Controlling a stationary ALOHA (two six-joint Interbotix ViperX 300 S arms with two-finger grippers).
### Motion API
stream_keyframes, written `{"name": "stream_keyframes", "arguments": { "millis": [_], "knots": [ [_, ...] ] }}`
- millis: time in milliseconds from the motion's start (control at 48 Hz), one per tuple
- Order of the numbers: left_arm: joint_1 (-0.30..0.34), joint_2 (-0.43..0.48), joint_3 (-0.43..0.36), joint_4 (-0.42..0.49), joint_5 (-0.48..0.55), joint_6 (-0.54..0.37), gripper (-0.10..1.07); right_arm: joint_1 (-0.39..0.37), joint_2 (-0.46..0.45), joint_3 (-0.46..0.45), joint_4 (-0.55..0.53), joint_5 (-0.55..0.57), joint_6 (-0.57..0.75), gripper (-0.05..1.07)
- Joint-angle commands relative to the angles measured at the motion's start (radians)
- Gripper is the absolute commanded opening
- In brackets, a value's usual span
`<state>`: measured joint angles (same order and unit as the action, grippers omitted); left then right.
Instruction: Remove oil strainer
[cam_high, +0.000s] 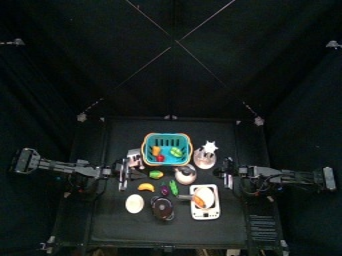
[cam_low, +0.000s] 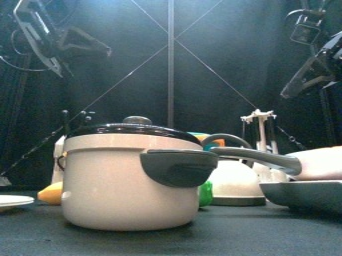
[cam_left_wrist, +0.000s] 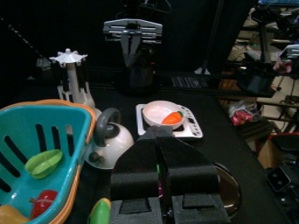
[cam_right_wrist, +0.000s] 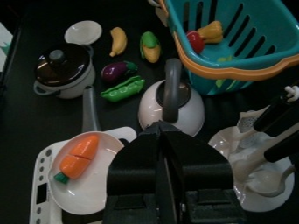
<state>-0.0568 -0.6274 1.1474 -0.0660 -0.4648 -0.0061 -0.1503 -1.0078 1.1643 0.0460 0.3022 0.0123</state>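
Note:
The oil strainer (cam_high: 207, 151) is a whitish ladle with small holes, hanging on the rack with the star-like top, at the back right of the table beside the teal basket (cam_high: 163, 148). In the left wrist view the strainer (cam_left_wrist: 70, 59) hangs below the top of a thin upright stand. It also shows in the front view (cam_low: 258, 117), raised behind the kettle. My left gripper (cam_left_wrist: 160, 150) hovers left of the table's middle, jaws close together and empty. My right gripper (cam_right_wrist: 163, 142) hangs to the right of the kettle (cam_right_wrist: 170, 103), jaws together and holding nothing. Both grippers are clear of the strainer.
A cream pot with a dark lid (cam_low: 127, 175) stands at the front edge. A white tray with a carrot (cam_right_wrist: 82, 157), a white bowl (cam_right_wrist: 82, 32), a banana (cam_right_wrist: 117, 40), an eggplant (cam_right_wrist: 117, 70) and a pea pod (cam_right_wrist: 122, 87) lie around the kettle. A pan (cam_low: 287, 175) is at the front right.

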Motion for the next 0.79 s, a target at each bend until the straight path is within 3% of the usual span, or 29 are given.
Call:
{"name": "stream_keyframes", "arguments": {
  "millis": [0,292,500,771],
  "knots": [
    [-0.003,0.002,-0.032,-0.011,-0.011,0.0,0.26,-0.02,0.011,-0.032,0.009,0.014,0.009,0.03],
    [0.002,0.005,-0.038,-0.026,-0.014,0.002,0.37,-0.051,0.048,-0.133,0.003,0.038,0.025,0.03],
    [0.041,0.094,-0.121,-0.092,-0.023,0.006,0.41,-0.095,0.049,-0.101,-0.014,0.038,0.025,0.03],
    [0.107,0.299,-0.252,-0.114,-0.029,0.008,0.77,-0.135,0.014,-0.091,-0.031,0.078,0.025,0.03]
  ]
}}
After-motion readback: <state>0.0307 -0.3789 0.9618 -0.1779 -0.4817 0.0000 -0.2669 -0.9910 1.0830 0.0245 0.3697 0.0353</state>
